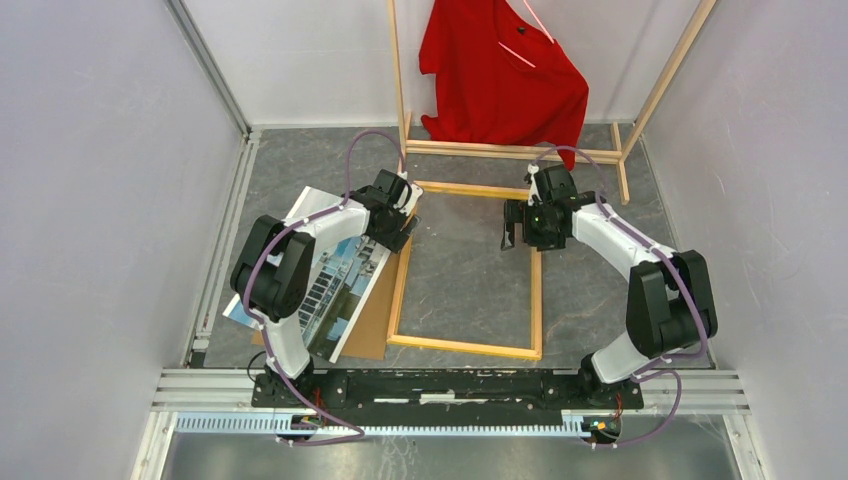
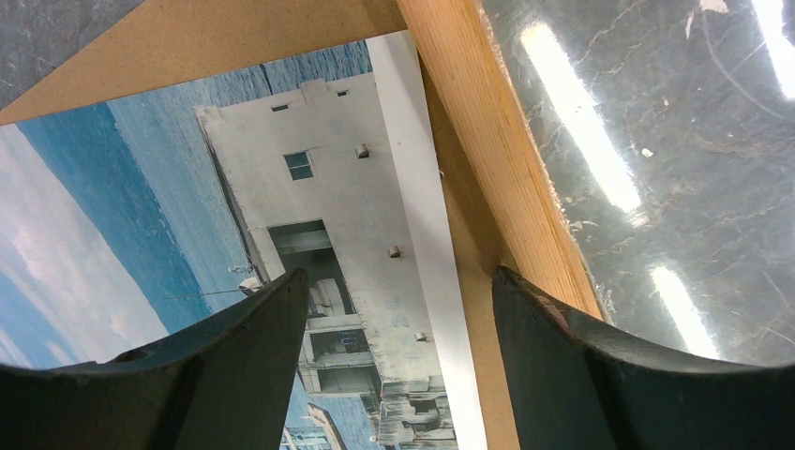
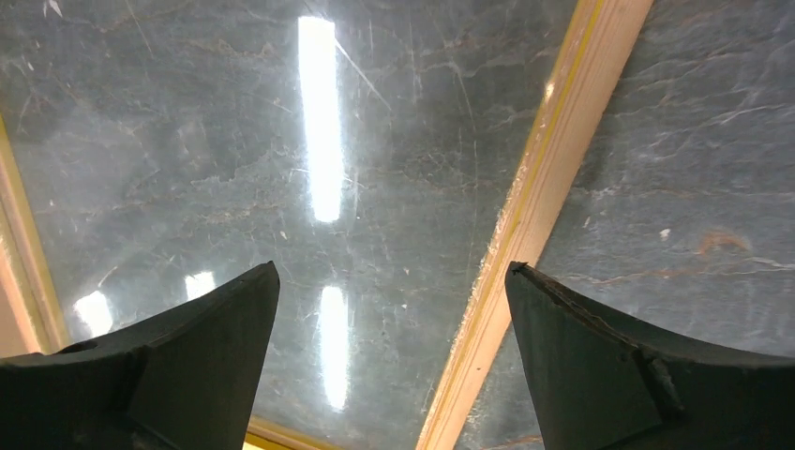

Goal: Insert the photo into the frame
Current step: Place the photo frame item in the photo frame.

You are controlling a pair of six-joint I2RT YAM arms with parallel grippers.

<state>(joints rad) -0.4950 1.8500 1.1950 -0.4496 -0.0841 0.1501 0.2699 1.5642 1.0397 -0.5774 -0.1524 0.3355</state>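
Looks like the pickup step: left gripper [image 2: 398, 277] wide open over the photo [image 2: 319, 197], 9 o'clock of the frame [image 2: 487, 141]; right gripper [image 3: 392, 272] wide too. Next it needs to pinch the photo edge.

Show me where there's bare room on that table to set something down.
Bare tabletop lies at the far left, between the photo and the clothes rack, and again right of the frame, toward the wall. The left side is crowded: the photo, on its backing board, lies beside the frame there, under the left gripper.
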